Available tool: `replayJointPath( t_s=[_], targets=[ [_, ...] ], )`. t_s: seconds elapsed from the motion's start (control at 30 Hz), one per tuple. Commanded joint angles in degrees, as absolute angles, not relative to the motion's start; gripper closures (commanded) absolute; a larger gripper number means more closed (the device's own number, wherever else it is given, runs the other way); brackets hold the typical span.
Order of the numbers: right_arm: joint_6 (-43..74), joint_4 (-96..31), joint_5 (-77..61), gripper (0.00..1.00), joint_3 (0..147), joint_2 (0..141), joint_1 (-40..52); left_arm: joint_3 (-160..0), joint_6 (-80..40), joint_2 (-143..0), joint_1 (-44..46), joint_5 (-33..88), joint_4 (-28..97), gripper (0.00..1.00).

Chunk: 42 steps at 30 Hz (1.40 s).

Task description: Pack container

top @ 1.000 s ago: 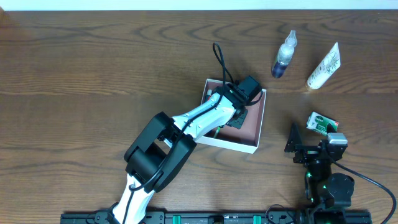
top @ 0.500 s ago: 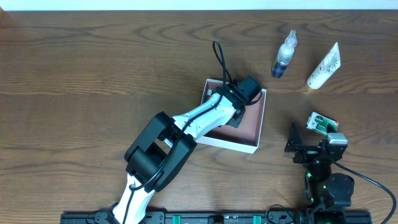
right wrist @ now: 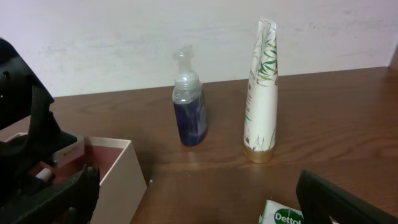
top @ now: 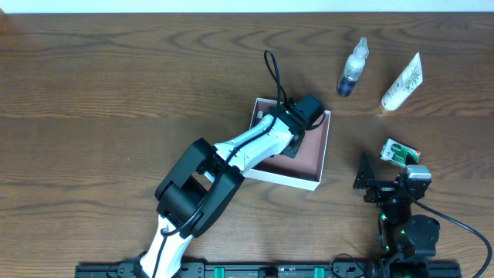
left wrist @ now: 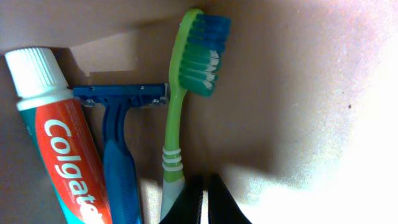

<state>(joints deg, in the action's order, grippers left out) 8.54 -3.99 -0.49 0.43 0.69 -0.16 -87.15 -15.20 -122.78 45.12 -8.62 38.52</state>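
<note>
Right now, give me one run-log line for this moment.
left gripper: in container, jaws shut | packed: toothpaste, razor, toothbrush | right gripper: jaws open | outside: bottle, tube, packet

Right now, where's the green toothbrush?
The green toothbrush lies inside the container, seen in the left wrist view just to the picture's right of the blue razor, with the toothpaste tube beyond that.

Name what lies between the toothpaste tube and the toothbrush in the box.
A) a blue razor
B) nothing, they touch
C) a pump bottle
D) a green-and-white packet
A: in the left wrist view a blue razor lies on the container floor, with the Colgate toothpaste tube on one side of it and the green toothbrush on the other.
</note>
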Motion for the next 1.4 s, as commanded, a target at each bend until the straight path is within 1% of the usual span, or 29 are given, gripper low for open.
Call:
replayJointPath(
  t_s=[0.0, 0.43, 0.47, 0.5, 0.6, 0.63, 0.67, 0.73, 0.77, 0.8, 0.87, 0.9, 0.93, 1.0, 1.07, 1.37],
  targets=[
    [8.05, -4.23, -0.69, 0.01, 0.32, 0.32, -0.47, -88.95, -15.29, -121.73, 44.77, -10.04, 38.63, 0.93],
    [8.05, -4.23, -0.69, 0.01, 0.32, 0.32, -0.47, -89.03, -14.98, -111.02, 44.75, -10.13, 38.28, 0.92],
    [8.05, -4.23, -0.69, 0.01, 0.32, 0.32, -0.47, -89.03, -14.87, -110.28, 44.77, -10.13, 38.28, 0.89],
    [8.05, -4.23, -0.69, 0.01, 0.32, 0.32, -0.47, -89.03, -14.79, -109.49, 44.77, -10.13, 38.28, 0.87],
    [8.05, -4.23, -0.69, 0.01, 0.32, 0.32, -0.47, -89.03, -13.82, -106.76, 44.75, -10.15, 38.20, 0.86],
    [8.05, -4.23, -0.69, 0.01, 0.32, 0.32, -0.47, -89.03, -13.10, -105.95, 44.75, -10.15, 38.20, 0.83],
    [8.05, -4.23, -0.69, 0.01, 0.32, 0.32, -0.47, -89.03, -12.38, -105.12, 44.75, -10.15, 38.13, 0.75],
    [8.05, -4.23, -0.69, 0.01, 0.32, 0.32, -0.47, -89.03, -10.87, -103.46, 44.62, -10.22, 38.06, 0.63],
    [8.05, -4.23, -0.69, 0.01, 0.32, 0.32, -0.47, -89.03, -10.50, -102.76, 44.40, -11.00, 38.09, 0.55],
    [8.05, -4.23, -0.69, 0.01, 0.32, 0.32, -0.47, -89.03, -10.55, -102.06, 44.12, -12.62, 38.33, 0.51],
    [8.05, -4.23, -0.69, 0.01, 0.32, 0.32, -0.47, -89.03, -10.57, -101.03, 43.33, -15.33, 38.92, 0.50],
    [8.05, -4.23, -0.69, 0.01, 0.32, 0.32, -0.47, -89.03, -10.55, -100.62, 42.72, -16.36, 39.22, 0.44],
    [8.05, -4.23, -0.69, 0.01, 0.32, 0.32, -0.47, -89.03, -10.57, -100.31, 42.02, -16.95, 39.51, 0.36],
    [8.05, -4.23, -0.69, 0.01, 0.32, 0.32, -0.47, -89.01, -10.57, -99.96, 40.12, -17.28, 40.49, 0.12],
    [8.05, -4.23, -0.69, 0.01, 0.32, 0.32, -0.47, -89.01, -10.59, -99.96, 38.20, -17.28, 41.78, 0.02],
    [8.05, -4.23, -0.69, 0.01, 0.32, 0.32, -0.47, -89.01, -13.85, -99.96, 25.47, -17.26, 48.36, 0.02]
  ],
)
